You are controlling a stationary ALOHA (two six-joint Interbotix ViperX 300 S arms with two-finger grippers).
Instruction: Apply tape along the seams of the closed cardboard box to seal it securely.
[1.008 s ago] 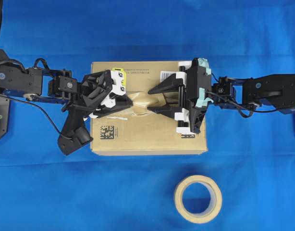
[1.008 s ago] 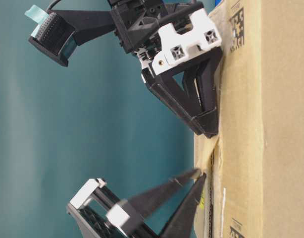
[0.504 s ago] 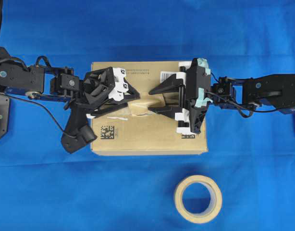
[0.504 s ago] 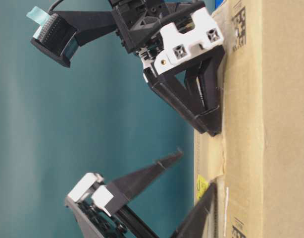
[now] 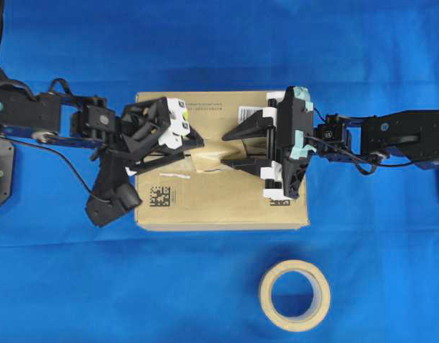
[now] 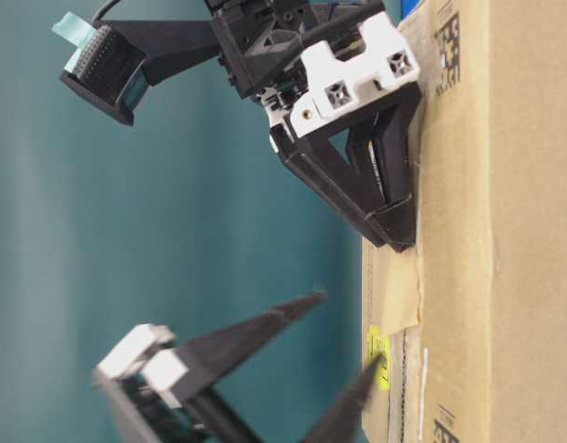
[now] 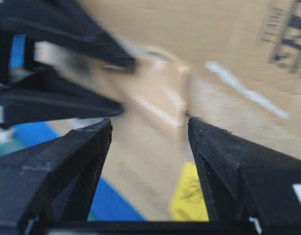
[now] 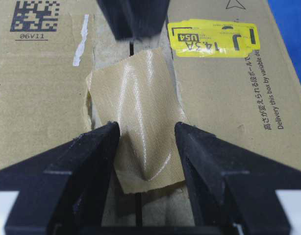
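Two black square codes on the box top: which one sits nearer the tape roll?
The code under the right gripper; it lies closer to the tape roll.

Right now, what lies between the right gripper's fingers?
The tape strip, stuck over the seam on the cardboard box, seen in the right wrist view.

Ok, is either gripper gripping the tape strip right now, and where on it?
Neither. The left gripper is open, clear of the tape. The right gripper is open, fingertips straddling the strip on the cardboard box.
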